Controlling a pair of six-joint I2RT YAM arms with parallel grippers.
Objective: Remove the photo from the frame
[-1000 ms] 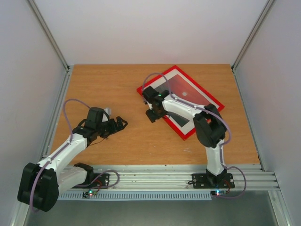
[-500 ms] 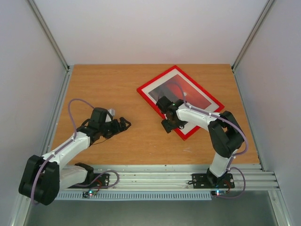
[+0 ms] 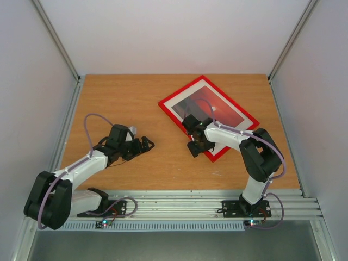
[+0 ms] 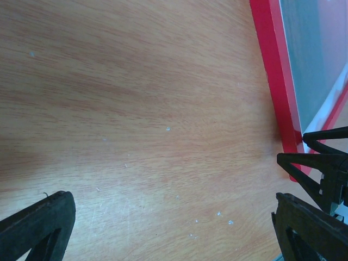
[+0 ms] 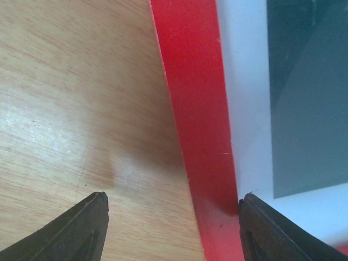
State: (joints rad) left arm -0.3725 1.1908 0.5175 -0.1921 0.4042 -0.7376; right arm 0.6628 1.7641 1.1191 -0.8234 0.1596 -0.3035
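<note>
Right gripper now astride glossy frame

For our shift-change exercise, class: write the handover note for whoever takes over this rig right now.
Left tool: open, empty, over bare table, to the left of the frame.
Right tool: open, straddling the frame's near-left edge, gripping nothing.
Photo: inside the frame, which lies flat on the table.
Done: nothing removed yet.
Left: get hold of the frame, open it, pull the photo out.
</note>
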